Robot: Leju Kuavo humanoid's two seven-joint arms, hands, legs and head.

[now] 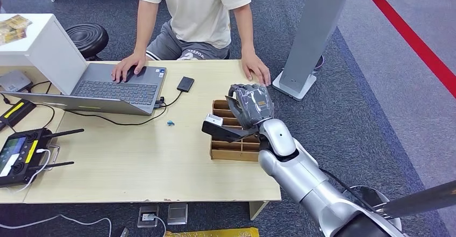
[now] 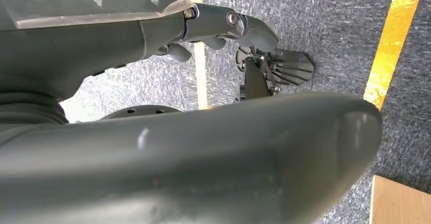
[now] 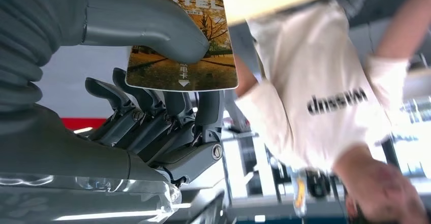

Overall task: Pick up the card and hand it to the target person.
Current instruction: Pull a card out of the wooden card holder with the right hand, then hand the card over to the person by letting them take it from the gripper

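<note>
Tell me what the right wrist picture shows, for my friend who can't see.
The robot's right hand pinches a hotel card with a yellow tree photo between its thumb and dark fingers. Behind it is a person in a cream T-shirt.

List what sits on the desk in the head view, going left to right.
Black controller → laptop → small black device → wooden card box, with the right hand over it holding the card.
</note>
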